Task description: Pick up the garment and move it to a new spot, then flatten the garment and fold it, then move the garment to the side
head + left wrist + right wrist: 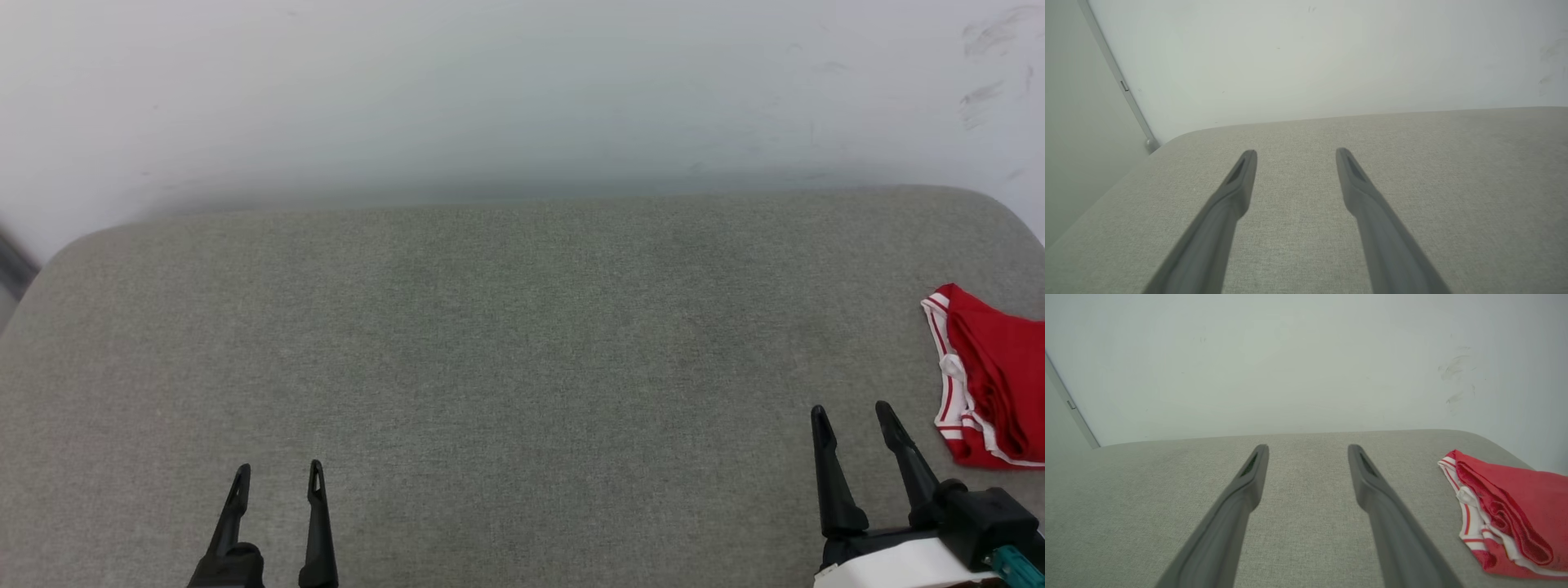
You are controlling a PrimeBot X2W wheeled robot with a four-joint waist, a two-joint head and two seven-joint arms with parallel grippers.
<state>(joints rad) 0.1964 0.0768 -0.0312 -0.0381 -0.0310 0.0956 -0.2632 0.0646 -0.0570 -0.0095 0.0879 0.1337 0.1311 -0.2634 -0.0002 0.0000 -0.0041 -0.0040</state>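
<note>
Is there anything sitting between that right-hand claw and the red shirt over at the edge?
Nothing visible. The right gripper, fingers apart, is just to the left of the red garment, which lies folded up near the right edge of the grey fabric surface. Only bare fabric shows between them.

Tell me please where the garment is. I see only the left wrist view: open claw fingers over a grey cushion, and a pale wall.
Observer: The garment lies at the right edge of the grey cushion, partly cut off by the edge of the head view.
Operator: Does the right claw hold it?
Observer: No. The right claw is open and empty, just left of the cloth and apart from it.
Operator: Is it spread out?
Observer: No. It looks gathered in layers, with red and white striped trim along the side nearest that claw.
</note>
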